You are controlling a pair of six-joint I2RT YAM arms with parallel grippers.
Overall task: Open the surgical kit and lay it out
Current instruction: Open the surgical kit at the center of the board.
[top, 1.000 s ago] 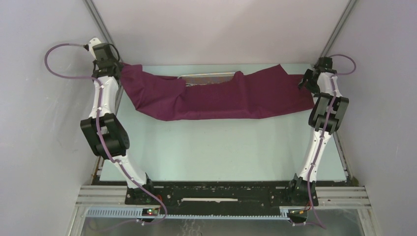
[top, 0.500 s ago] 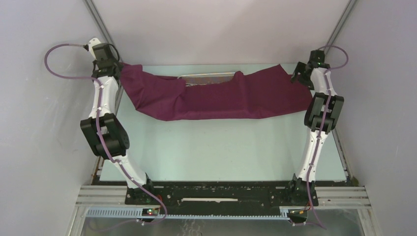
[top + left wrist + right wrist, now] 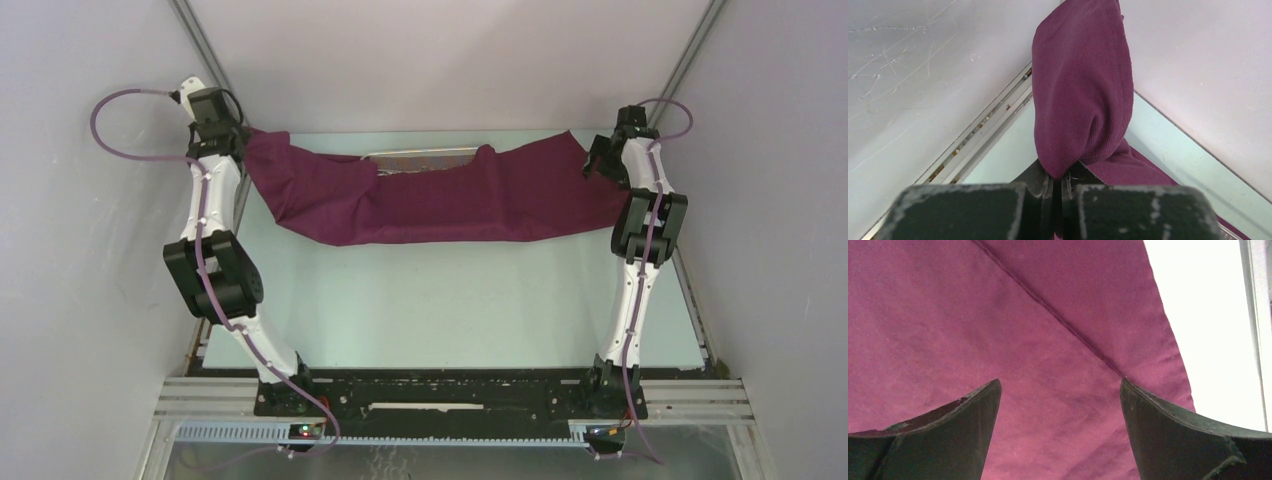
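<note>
table (image 3: 450, 310): arm bases sit at the near edge, kit lies in the far half
cloth wrap (image 3: 450, 205): maroon-purple, creased, stretched along the far edge, long axis left to right, near hem sagging in a shallow curve
left gripper (image 3: 1058, 182): at the far left corner, fingers pressed together pinching the wrap's left corner, cloth bunched over the tips
right gripper (image 3: 1060, 385): near the far right corner, fingers spread wide with nothing between them, just over the wrap's right end
key relation: wrap's right end lies straight under the right fingers, a seam running diagonally there; right arm is nearer that end
wire-mesh tray (image 3: 420, 156): only a silver strip shows at mid far edge, the rest is under the wrap
instruments: none visible
</note>
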